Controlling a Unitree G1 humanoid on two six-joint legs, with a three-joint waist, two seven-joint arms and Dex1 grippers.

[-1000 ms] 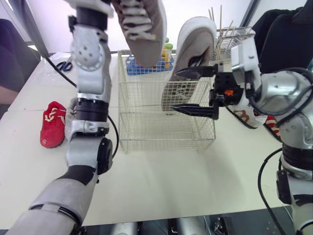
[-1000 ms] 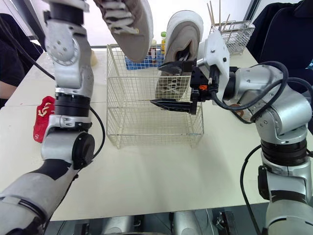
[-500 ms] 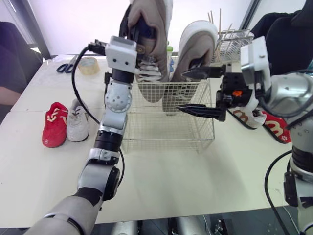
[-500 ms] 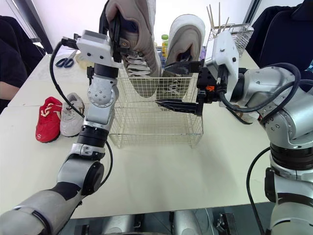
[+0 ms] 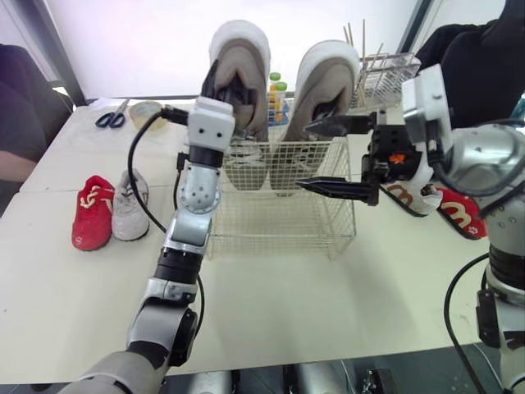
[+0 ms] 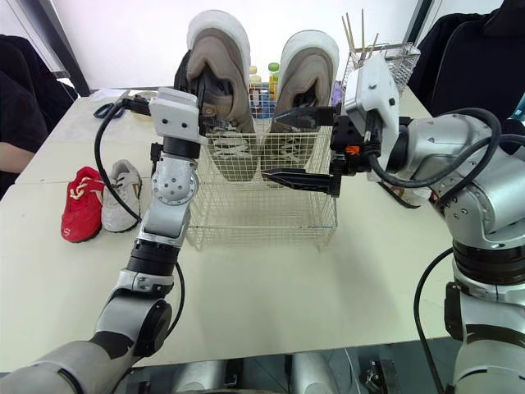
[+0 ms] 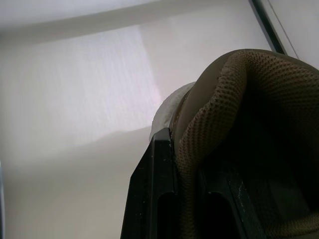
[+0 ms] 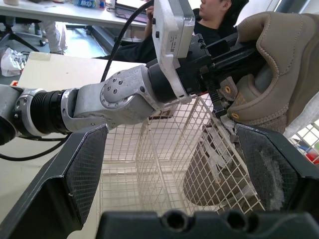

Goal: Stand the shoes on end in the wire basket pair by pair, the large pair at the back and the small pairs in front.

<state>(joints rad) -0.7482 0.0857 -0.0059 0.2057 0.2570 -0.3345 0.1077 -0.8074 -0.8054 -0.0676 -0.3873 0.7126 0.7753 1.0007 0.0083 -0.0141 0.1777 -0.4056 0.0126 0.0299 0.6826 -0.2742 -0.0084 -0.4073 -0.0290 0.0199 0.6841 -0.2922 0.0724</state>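
Large pair: left large shoe (image 5: 239, 90) and right large shoe (image 5: 326, 90) both on end, toes down, side by side at the back of the wire basket (image 5: 279, 222); heels well above the rim
Left gripper (image 5: 215, 86): clamped on the collar of the left large shoe, one finger (image 7: 159, 189) outside the heel and the other inside; not yet let go
Right gripper (image 5: 305, 156): spread wide and holding nothing; just beside the right large shoe, at the basket's right front
Small pairs: red small shoe (image 5: 90, 211) and white small shoe (image 5: 130, 205) touching each other on the counter (image 5: 328, 304) to the left; patterned small shoe (image 5: 410, 197) and red shoe (image 5: 455, 215) on the right, partly hidden behind the right arm
Progress: back row looks nearly done, pending release of the left large shoe; front of the basket empty, so both small pairs left to stand
Change from earlier: left large shoe, held high above the basket a second ago, now lowered into it beside its mate; right gripper as wide as before and barely moved; small shoes untouched
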